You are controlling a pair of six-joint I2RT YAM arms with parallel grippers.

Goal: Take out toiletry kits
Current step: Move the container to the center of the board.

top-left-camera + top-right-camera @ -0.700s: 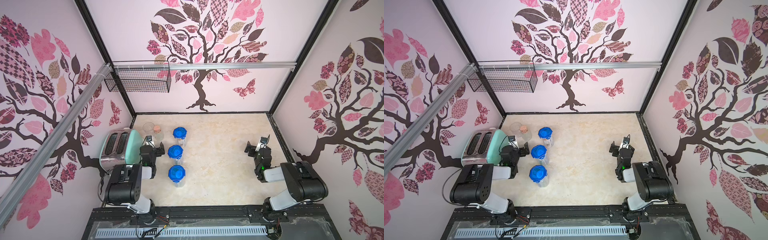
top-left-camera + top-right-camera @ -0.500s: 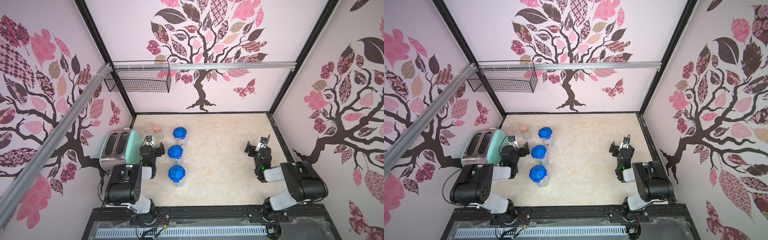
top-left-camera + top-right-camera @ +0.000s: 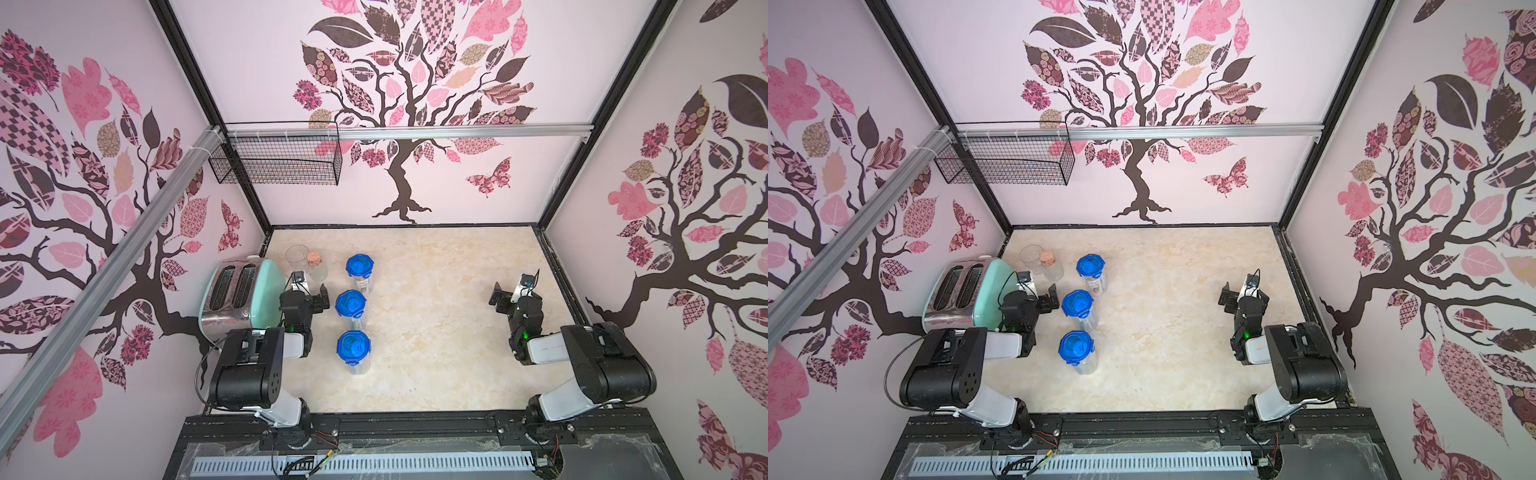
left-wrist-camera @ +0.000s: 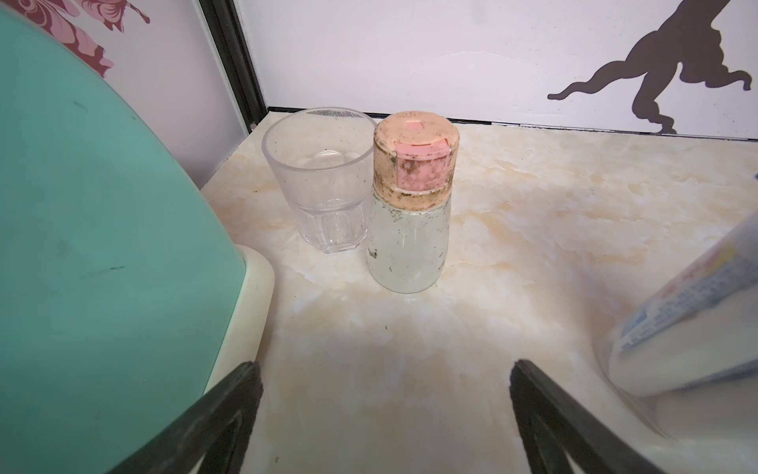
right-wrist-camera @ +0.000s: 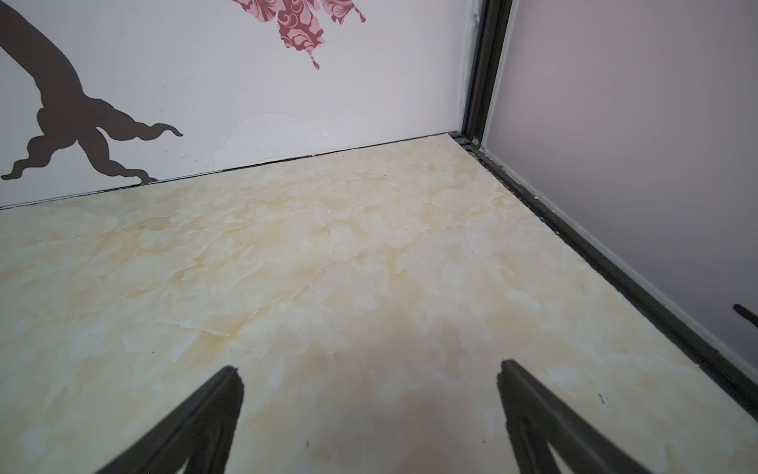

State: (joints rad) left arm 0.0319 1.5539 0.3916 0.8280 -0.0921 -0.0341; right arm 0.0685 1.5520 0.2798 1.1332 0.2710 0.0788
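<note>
Three blue-lidded canisters (image 3: 351, 305), worktop (image 3: 436, 332) left; one toaster (image 3: 237, 291), one tumbler (image 4: 320, 193), one shaker (image 4: 410, 213); bottle (image 4: 672, 324) label unreadable; left fingers (image 4: 229, 410), right fingers (image 5: 205, 410) apart.

A mock kitchen built inside a robot test booth is shown. A mint-green toaster (image 3: 239, 291), a drinking glass (image 4: 324, 193) and a capped shaker (image 4: 410, 221) are set out on a marble-patterned counter (image 3: 436, 332), as in a home kitchen. A wire basket (image 3: 276, 160) is hung from an aluminium bar (image 3: 415, 132) across the back wall. The test side is shown by the rest. The walls are held in a black frame (image 3: 189, 62) and covered with tree stickers (image 3: 401, 183). A left arm (image 3: 245, 370) and a right arm (image 3: 598, 370) are mounted on a black rail (image 3: 415, 426) at the front edge. Loose wiring (image 3: 320, 442) is seen beside a slotted cable duct (image 3: 357, 465).
</note>
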